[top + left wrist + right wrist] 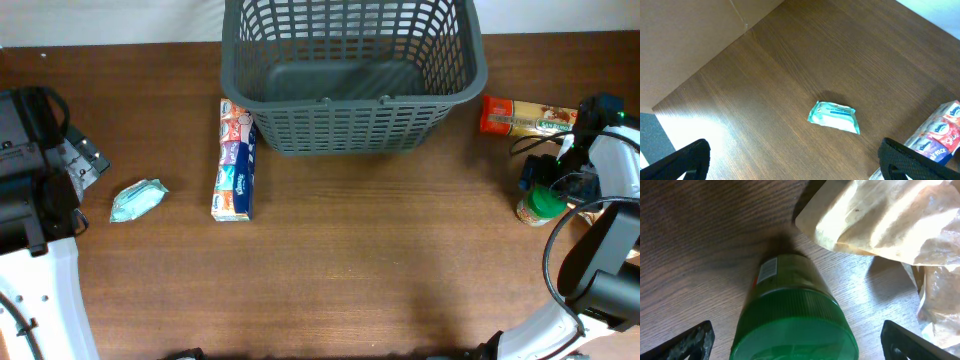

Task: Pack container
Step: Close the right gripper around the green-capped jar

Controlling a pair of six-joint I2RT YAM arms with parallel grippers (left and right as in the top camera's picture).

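The container [350, 101], a large dark grey slotted basket, stands at the back centre with nothing showing on its floor. My right gripper [800, 347] is open, its fingers on either side of a green-lidded jar [790, 315] that stands upright at the right edge [541, 203]. The fingers do not touch the jar. My left gripper [800, 165] is open and empty above the table at the far left [85, 165]. A teal wipes packet [834, 116] lies ahead of it, also seen from overhead [138, 200].
A colourful tissue pack [234, 160] lies left of the basket and shows in the left wrist view [940, 137]. An orange and gold packet [528, 117] lies right of the basket. A crinkled beige bag [890, 220] lies just beyond the jar.
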